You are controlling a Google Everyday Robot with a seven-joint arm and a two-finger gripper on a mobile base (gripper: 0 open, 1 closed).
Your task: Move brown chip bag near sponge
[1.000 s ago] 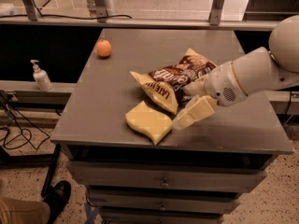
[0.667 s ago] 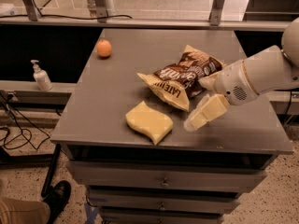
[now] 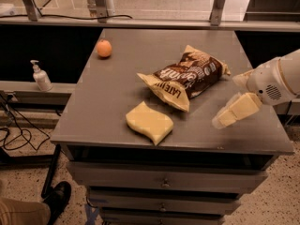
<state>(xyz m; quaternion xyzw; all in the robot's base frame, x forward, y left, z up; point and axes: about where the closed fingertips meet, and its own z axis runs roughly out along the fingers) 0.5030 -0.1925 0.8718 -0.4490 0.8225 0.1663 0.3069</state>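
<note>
Camera view | brown chip bag beside sponge | jaws right of bag

A small orange fruit sits near the far left corner of the grey drawer cabinet, a white pump bottle stands on the ledge to its left, and a black shoe rests on the floor.

A gray table with drawers under it stands on a speckled floor. To its left, a white pump bottle sits on a low shelf, and black cords hang down. The tool hangs over the table's right side, fingers apart.
</note>
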